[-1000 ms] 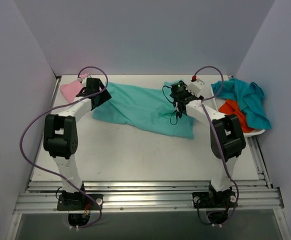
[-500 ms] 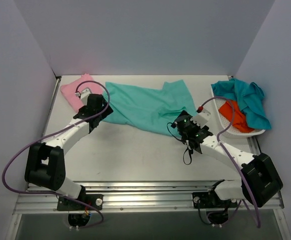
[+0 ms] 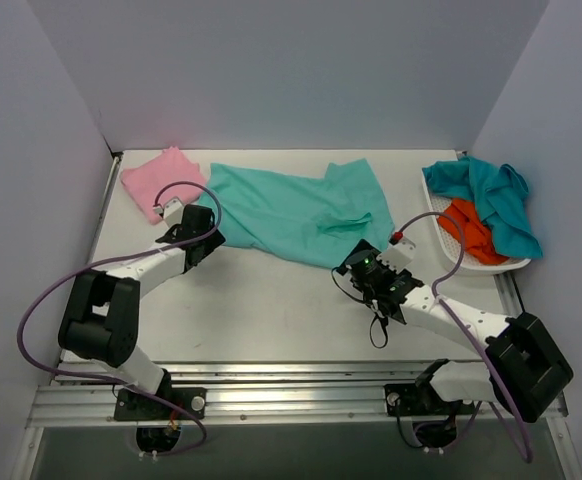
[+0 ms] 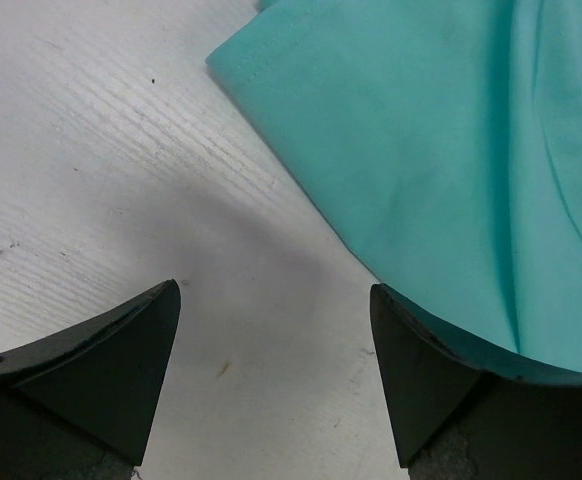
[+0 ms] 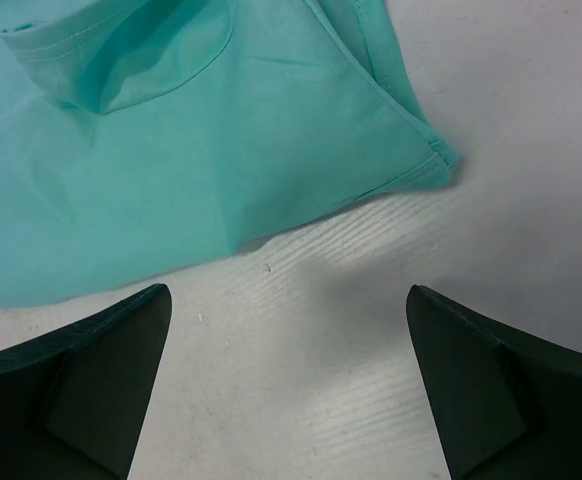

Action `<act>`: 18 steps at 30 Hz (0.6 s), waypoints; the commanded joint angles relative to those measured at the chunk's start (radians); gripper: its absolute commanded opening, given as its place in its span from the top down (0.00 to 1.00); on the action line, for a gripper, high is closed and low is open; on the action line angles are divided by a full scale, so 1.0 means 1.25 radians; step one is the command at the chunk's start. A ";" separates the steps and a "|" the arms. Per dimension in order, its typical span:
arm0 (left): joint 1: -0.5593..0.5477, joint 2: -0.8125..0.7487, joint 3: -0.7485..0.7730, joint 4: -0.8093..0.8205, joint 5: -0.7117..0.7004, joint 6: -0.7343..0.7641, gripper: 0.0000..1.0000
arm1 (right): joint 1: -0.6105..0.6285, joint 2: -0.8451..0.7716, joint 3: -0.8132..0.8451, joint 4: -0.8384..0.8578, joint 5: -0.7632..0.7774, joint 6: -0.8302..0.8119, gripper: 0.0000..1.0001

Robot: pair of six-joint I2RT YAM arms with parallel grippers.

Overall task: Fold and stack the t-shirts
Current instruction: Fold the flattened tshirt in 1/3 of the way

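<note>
Lying spread on the white worktop [image 3: 271,310], the light sea-green cloth t-shirt [image 3: 291,210] has the left jaws apart at its edge and the right jaws apart just short of it.

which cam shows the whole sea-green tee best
Top external: the sea-green tee lies spread out, nearly its whole outline visible. Left wrist shows only one hemmed corner and plain cloth; right wrist shows another corner plus a sleeve opening.
</note>
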 commanded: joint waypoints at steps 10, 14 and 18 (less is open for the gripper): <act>0.026 0.075 0.060 0.061 -0.021 -0.007 0.16 | -0.042 0.174 0.025 0.106 0.006 -0.004 0.00; 0.033 0.081 0.061 0.065 -0.038 -0.017 0.16 | -0.050 0.195 0.038 0.110 0.011 -0.016 0.01; 0.038 0.091 0.059 0.060 -0.069 -0.037 0.17 | -0.062 0.201 0.039 0.115 0.012 -0.025 0.02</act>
